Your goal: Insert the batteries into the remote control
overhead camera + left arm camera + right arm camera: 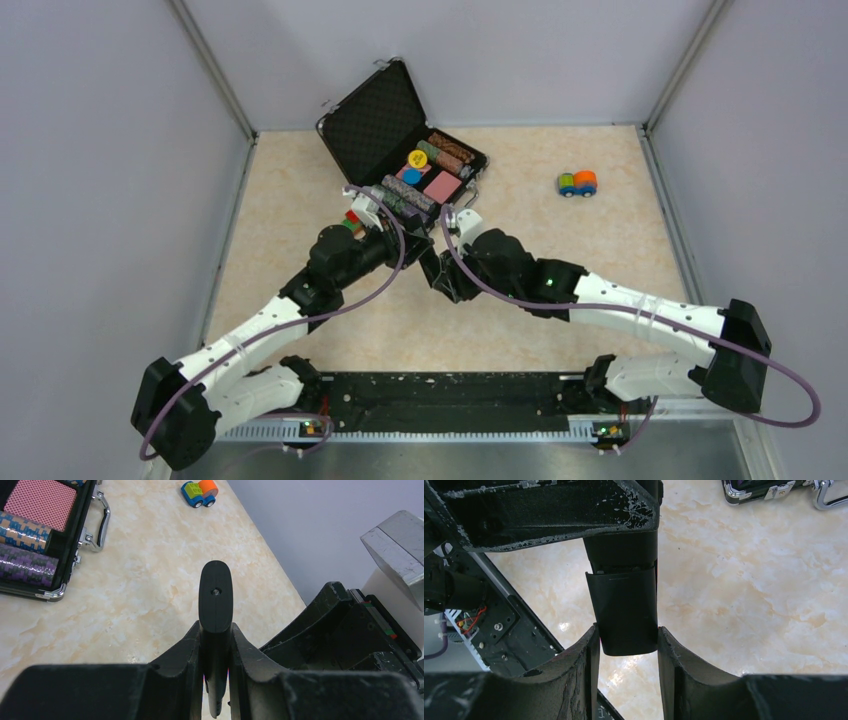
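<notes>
The remote control [215, 597] is a slim black bar, held in the air between the two arms above the table's middle. My left gripper [215, 626] is shut on it, and it shows edge-on in the left wrist view. My right gripper [627, 628] is closed against both sides of the remote's other end [625, 610], where a cover seam shows. In the top view the left gripper [408, 243] and the right gripper [447, 268] meet tip to tip. The batteries are not in view.
An open black case of poker chips [372, 120] stands just behind the grippers, and its rim shows in the left wrist view [65, 575]. A small toy car [577, 184] sits at the back right. Grey walls enclose the table. A black rail [440, 400] runs along the near edge.
</notes>
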